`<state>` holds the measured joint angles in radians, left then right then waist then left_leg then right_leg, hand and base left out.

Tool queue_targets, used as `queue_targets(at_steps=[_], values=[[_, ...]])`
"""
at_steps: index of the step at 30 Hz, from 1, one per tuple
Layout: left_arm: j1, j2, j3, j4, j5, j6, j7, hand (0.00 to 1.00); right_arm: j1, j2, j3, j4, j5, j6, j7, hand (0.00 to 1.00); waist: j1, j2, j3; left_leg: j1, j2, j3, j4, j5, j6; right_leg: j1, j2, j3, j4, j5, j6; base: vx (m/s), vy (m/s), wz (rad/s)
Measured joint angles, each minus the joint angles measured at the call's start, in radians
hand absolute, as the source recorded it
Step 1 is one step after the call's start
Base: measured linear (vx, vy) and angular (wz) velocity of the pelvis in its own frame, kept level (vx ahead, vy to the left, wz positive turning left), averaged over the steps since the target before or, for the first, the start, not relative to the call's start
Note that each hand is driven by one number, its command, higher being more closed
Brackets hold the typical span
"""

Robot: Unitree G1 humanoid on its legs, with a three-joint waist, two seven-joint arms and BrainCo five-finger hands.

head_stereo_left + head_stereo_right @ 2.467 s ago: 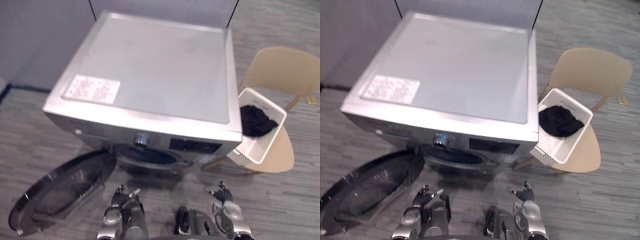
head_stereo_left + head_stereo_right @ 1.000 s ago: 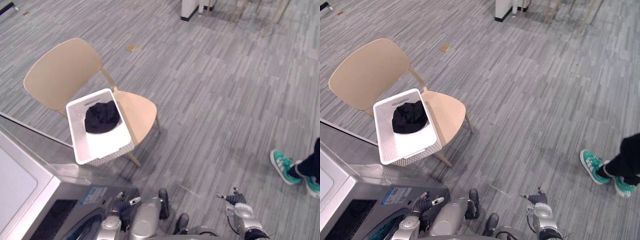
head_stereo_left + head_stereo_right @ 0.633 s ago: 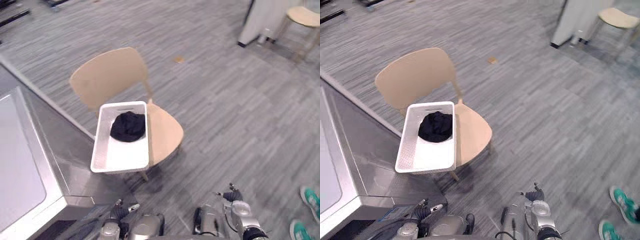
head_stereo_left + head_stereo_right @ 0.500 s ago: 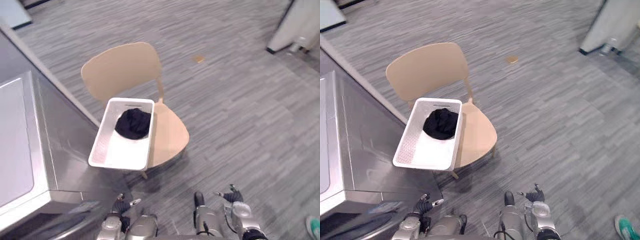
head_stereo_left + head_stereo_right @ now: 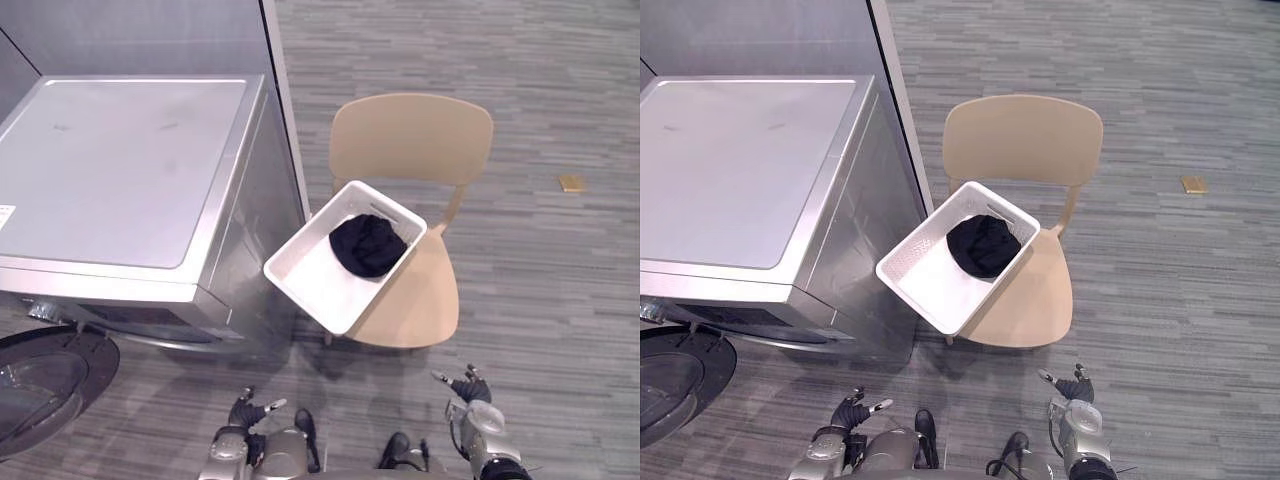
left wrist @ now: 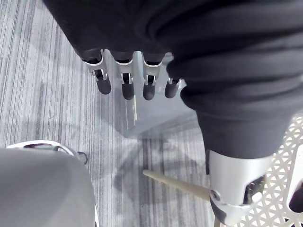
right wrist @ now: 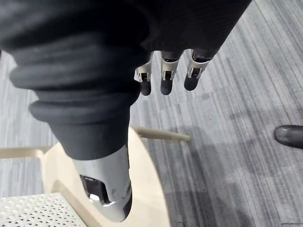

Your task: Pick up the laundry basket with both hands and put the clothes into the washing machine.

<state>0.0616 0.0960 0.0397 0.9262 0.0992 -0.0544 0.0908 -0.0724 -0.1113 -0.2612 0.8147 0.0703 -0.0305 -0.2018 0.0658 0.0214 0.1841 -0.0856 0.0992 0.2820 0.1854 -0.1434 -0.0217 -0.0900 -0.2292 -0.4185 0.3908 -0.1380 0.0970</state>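
A white laundry basket (image 5: 322, 278) rests tilted on a tan wooden chair (image 5: 412, 136), its end overhanging the seat toward the washing machine (image 5: 120, 170). A bundle of black clothes (image 5: 368, 245) lies in the basket's far end. The silver washing machine stands left of the chair, with its round door (image 5: 40, 385) swung open at the lower left. Both hands hang low, in front of the chair and well short of the basket. My left hand (image 5: 245, 414) has relaxed fingers (image 6: 124, 86) and holds nothing. My right hand (image 5: 466, 386) is likewise open, fingers (image 7: 163, 75) straight.
A grey partition wall rises behind the washing machine. Grey striped carpet runs right of the chair, with a small tan square (image 5: 572, 182) lying on it. The chair legs (image 6: 176, 182) stand close to the machine's side.
The camera has swung round: the washing machine, chair and basket now show together, and the person's teal shoes have left the view. Both hands stay low and empty.
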Motion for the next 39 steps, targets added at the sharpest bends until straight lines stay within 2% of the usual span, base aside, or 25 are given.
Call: queue_targets(at_steps=[1, 2, 3, 4, 6, 7, 9, 12, 17, 19, 21, 24, 28, 34, 39], values=[[0.0, 0.004, 0.001, 0.0, 0.0, 0.0, 0.0, 0.0, 0.001, -0.006, 0.009, -0.021, -0.007, 0.002, 0.0, 0.0, 0.0, -0.005, 0.002, 0.006, -0.01, -0.01, -0.01, 0.0, 0.001, -0.037, -0.016, 0.023, 0.076, 0.0, 0.0, -0.03, 0.1, 0.22], [0.002, 0.018, 0.001, 0.0, 0.0, 0.001, 0.0, 0.0, 0.002, -0.015, 0.02, -0.062, -0.028, 0.003, -0.001, 0.0, -0.009, -0.024, 0.002, 0.026, -0.03, -0.031, -0.024, 0.005, 0.008, -0.097, -0.045, 0.08, 0.218, 0.005, -0.007, 0.02, 0.071, 0.38], [0.008, 0.029, 0.001, 0.0, 0.0, 0.001, 0.001, 0.0, 0.002, -0.019, 0.027, -0.083, -0.038, 0.003, 0.0, 0.0, -0.019, -0.032, 0.002, 0.036, -0.038, -0.044, -0.028, 0.006, 0.01, -0.127, -0.05, 0.124, 0.264, -0.01, -0.006, 0.05, 0.036, 0.73], [0.029, 0.047, 0.009, -0.001, 0.0, 0.0, 0.003, 0.0, 0.001, -0.028, 0.048, -0.174, -0.061, 0.0, 0.0, 0.0, -0.039, -0.032, -0.002, 0.041, -0.037, -0.081, -0.028, 0.005, 0.011, -0.141, 0.001, 0.24, 0.193, -0.06, -0.001, 0.04, -0.038, 0.71], [0.038, 0.058, 0.022, 0.0, 0.0, 0.0, 0.005, 0.0, -0.001, -0.045, 0.071, -0.234, -0.081, -0.01, 0.002, 0.0, -0.047, -0.039, -0.006, 0.036, -0.035, -0.107, -0.029, 0.009, 0.005, -0.14, 0.039, 0.289, 0.086, -0.055, -0.004, 0.04, -0.071, 0.77], [0.048, 0.085, 0.033, 0.002, -0.003, 0.0, 0.004, 0.0, -0.004, -0.065, 0.075, -0.301, -0.107, -0.02, 0.001, 0.0, -0.05, -0.077, -0.023, 0.014, -0.058, -0.149, -0.015, 0.014, -0.008, -0.129, 0.057, 0.322, -0.08, 0.051, -0.01, 0.09, -0.139, 0.91], [0.049, 0.066, 0.042, 0.019, -0.009, 0.0, 0.004, 0.0, -0.011, -0.104, 0.08, -0.334, -0.126, -0.025, 0.003, 0.0, -0.048, -0.049, -0.03, 0.007, -0.043, -0.19, -0.011, 0.02, -0.023, -0.101, 0.068, 0.291, -0.106, 0.055, -0.01, 0.11, -0.127, 0.66], [0.08, 0.035, 0.055, 0.026, -0.015, 0.0, 0.002, 0.0, -0.074, -0.162, 0.145, -0.375, -0.192, -0.033, 0.012, 0.0, -0.024, -0.009, -0.044, -0.008, -0.019, -0.209, -0.05, 0.038, -0.049, -0.093, 0.107, 0.265, -0.173, 0.081, -0.027, 0.11, -0.101, 0.09], [0.074, 0.036, 0.084, 0.036, -0.013, -0.005, 0.001, 0.0, -0.21, -0.267, 0.301, -0.331, -0.288, -0.035, 0.038, 0.0, -0.023, -0.001, -0.042, -0.022, -0.005, -0.279, -0.102, 0.078, -0.067, -0.055, 0.124, 0.182, -0.24, 0.095, -0.04, 0.07, -0.079, 0.43], [0.066, 0.036, 0.082, 0.035, -0.009, -0.011, 0.001, 0.0, -0.318, -0.304, 0.354, -0.256, -0.316, -0.039, 0.051, 0.0, -0.021, 0.004, -0.023, -0.048, -0.013, -0.308, -0.102, 0.095, -0.065, -0.064, 0.123, 0.156, -0.24, 0.096, -0.043, -0.01, -0.037, 0.46], [0.034, 0.037, 0.081, 0.032, -0.01, -0.019, 0.002, 0.0, -0.464, -0.36, 0.413, -0.149, -0.337, -0.041, 0.054, 0.0, 0.009, 0.021, 0.023, -0.103, -0.017, -0.328, -0.102, 0.12, -0.067, -0.106, 0.12, 0.138, -0.24, 0.116, -0.052, -0.09, -0.007, 0.3], [-0.007, 0.038, 0.07, 0.017, -0.019, -0.026, 0.007, 0.0, -0.617, -0.41, 0.473, 0.007, -0.378, -0.037, 0.054, 0.0, 0.036, 0.049, 0.094, -0.166, -0.026, -0.367, -0.102, 0.16, -0.07, -0.143, 0.112, 0.1, -0.238, 0.128, -0.059, -0.14, -0.014, 0.41], [-0.024, 0.045, 0.048, 0.011, -0.021, -0.032, 0.021, 0.0, -0.753, -0.419, 0.496, 0.168, -0.419, -0.02, 0.053, 0.0, 0.059, 0.064, 0.16, -0.21, -0.028, -0.379, -0.105, 0.181, -0.064, -0.191, 0.109, 0.093, -0.221, 0.14, -0.067, -0.14, -0.01, 0.11], [-0.112, 0.046, 0.03, 0.004, -0.073, -0.044, 0.045, 0.0, -0.953, -0.492, 0.466, 0.32, -0.427, 0.044, 0.025, 0.0, 0.061, 0.076, 0.25, -0.295, -0.029, -0.388, -0.187, 0.268, -0.061, -0.323, 0.092, 0.094, -0.188, 0.165, -0.073, -0.18, -0.006, 0.04], [-0.161, 0.027, 0.028, -0.014, -0.109, -0.044, 0.048, 0.0, -0.982, -0.525, 0.451, 0.349, -0.436, 0.079, 0.004, 0.0, 0.065, 0.085, 0.256, -0.375, -0.034, -0.392, -0.25, 0.327, -0.067, -0.462, 0.063, 0.093, -0.112, 0.157, -0.074, -0.08, -0.038, 0.05]])
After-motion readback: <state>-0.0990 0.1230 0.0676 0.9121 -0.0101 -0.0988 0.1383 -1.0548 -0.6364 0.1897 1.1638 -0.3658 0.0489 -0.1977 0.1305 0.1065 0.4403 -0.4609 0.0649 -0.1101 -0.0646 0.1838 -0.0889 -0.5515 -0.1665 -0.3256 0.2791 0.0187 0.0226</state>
